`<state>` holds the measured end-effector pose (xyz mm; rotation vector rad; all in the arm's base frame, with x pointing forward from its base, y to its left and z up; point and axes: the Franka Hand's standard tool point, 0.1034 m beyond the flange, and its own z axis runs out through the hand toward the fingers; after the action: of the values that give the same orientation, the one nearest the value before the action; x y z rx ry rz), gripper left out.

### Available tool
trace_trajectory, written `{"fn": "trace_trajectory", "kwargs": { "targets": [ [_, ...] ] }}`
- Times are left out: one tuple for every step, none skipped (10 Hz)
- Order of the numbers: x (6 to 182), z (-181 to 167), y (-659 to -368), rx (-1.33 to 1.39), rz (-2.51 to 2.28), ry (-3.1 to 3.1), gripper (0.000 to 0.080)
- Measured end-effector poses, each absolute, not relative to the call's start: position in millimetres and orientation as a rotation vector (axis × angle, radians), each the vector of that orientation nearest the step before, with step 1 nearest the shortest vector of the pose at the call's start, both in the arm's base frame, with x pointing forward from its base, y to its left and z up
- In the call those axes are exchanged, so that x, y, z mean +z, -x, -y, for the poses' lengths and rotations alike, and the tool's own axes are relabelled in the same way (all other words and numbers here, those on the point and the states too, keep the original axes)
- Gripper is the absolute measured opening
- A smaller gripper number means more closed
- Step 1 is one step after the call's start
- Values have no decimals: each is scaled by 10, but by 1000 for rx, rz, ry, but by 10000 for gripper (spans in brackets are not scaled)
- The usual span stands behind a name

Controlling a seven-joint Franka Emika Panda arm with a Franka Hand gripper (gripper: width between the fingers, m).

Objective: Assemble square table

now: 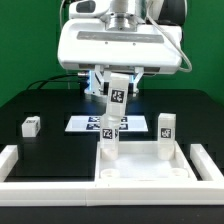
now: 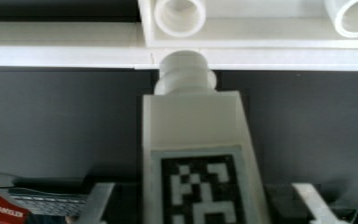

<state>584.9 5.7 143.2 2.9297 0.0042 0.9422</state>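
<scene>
A black desk (image 1: pixel 40 108) lies before a green wall (image 1: pixel 25 40). The hand (image 1: pixel 117 90) is clamped on a white tagged plastic leg block (image 2: pixel 194 150) above the large white rimmed square slab (image 1: pixel 140 173) at the desk's front (two upright leg blocks (image 1: pixel 107 143) stand in it).

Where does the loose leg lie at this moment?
At the exterior view's left, the loose leg lies on the black table, apart from the tabletop.

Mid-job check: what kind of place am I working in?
Likely a robotics lab test bench: a black table before a plain green backdrop, a marker board, and the gripper holding a tagged leg.
</scene>
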Motion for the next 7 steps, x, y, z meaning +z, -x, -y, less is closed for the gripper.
{"fn": "trace_trajectory", "kwargs": {
  "targets": [
    [1328,-283,-5869,934,12,-2960,290],
    [1247,-504,-5964,945,8,-2975,290],
    [1190,-734,-6087,959,37,-2999,290],
    [1167,-982,-6197,958,73,-3027,290],
    [1181,-1112,-6251,945,89,-3041,290],
    [1182,-1073,-6249,950,63,-3029,290],
    [1173,-1070,-6245,946,63,-3030,290]
  ]
}}
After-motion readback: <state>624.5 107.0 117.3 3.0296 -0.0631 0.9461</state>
